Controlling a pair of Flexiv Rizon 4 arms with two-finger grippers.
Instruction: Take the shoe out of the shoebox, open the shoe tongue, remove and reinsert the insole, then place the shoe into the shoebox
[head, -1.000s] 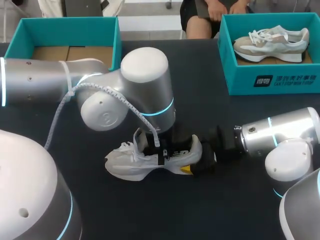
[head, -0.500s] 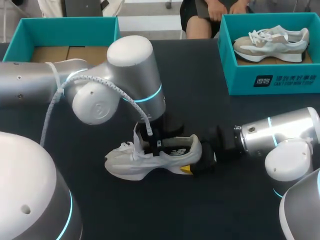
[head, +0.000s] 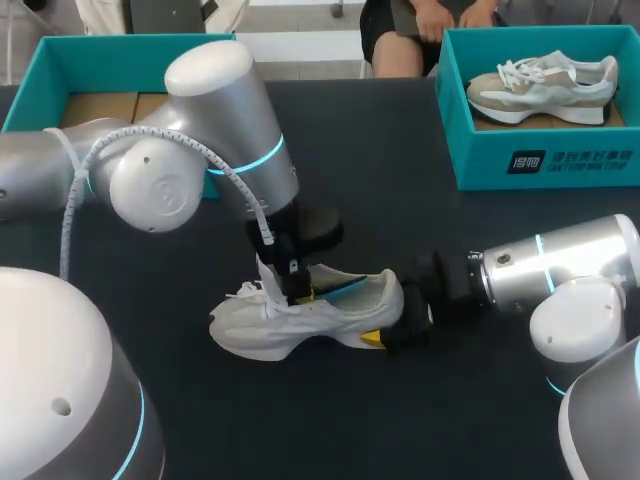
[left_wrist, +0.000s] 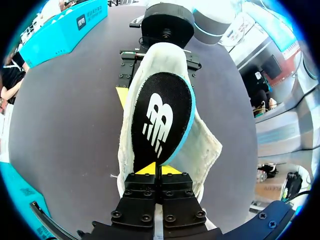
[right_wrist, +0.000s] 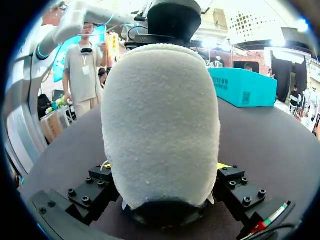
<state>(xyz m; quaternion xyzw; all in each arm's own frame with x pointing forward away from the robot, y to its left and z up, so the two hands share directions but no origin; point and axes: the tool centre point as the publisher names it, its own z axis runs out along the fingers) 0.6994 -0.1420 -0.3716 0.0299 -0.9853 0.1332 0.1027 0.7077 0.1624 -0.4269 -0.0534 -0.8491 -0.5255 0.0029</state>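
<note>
As right gripper clamps the shoe, left gripper pinches the insole.

In the head view the shoe's heel, at 3 o'clock, covers the far finger of the right tool. In the right wrist view that heel hides the rest of the shoe, with only yellow slivers beside it. In its own wrist view, the left tool covers the shoe's toe and the pinched end of the insole.
</note>
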